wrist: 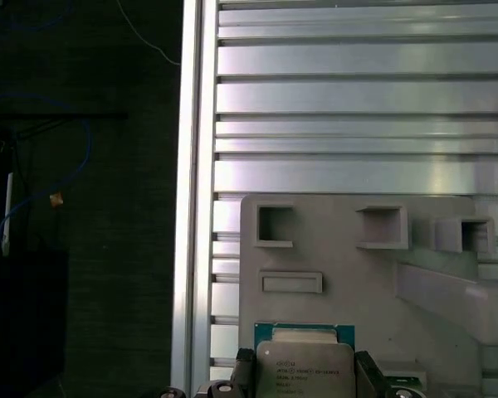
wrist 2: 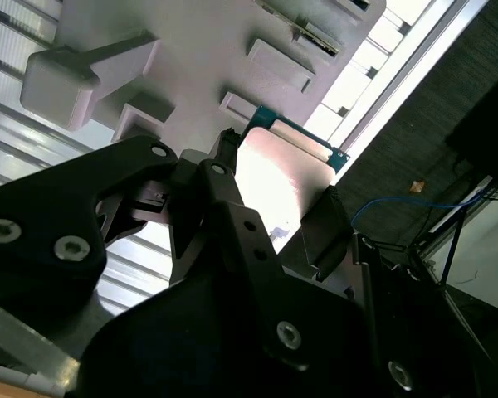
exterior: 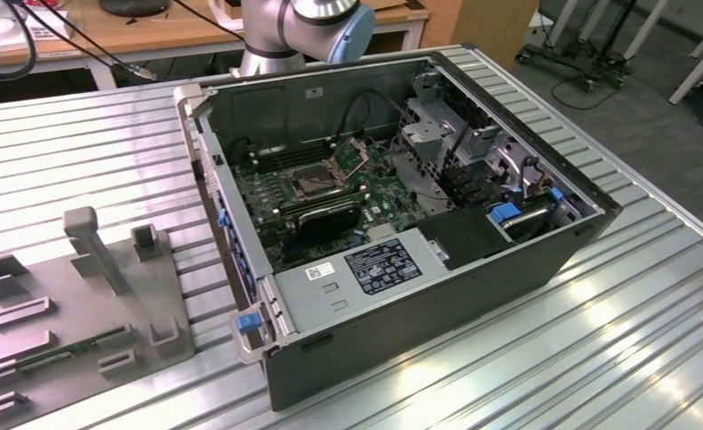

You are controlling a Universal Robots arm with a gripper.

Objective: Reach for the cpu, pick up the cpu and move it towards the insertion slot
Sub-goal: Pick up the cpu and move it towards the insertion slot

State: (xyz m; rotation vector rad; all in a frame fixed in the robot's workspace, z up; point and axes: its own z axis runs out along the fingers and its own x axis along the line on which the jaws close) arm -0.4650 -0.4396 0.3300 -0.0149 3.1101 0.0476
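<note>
Your end effector (wrist: 305, 375) is pinching the cpu (wrist: 305, 363) at the edge of the grey tray (wrist: 357, 274). Its two black fingers (wrist: 246, 373) are pressing against opposite sides of the silvery chip. In the second wrist view the same fingers (wrist 2: 232, 207) are bracketing the bright lid of the cpu (wrist 2: 282, 178), with its green rim peeking out beyond them.

You are, by the look of it, working the pick-up step. The grasp is looking made, but the frames are not telling whether the chip is hanging clear of the grey tray or resting on it.

The insertion slot (exterior: 312, 184) is lying well apart from this spot, inside the open computer case (exterior: 471, 269) at the middle of the exterior view. The grey tray (exterior: 76, 305) is sitting at the exterior view's lower left, on the slatted metal surface (exterior: 638, 340).

Reaching that socket is calling, in my judgement, for a straight lift, a chip kept level and a path over the case's raised side wall.

The arm (exterior: 291, 27) is standing at the upper middle of the exterior view, behind the case. The first wrist view is looking squarely down on tray and surface, suggesting you are holding the wrist pointed straight down over the tray's edge.
</note>
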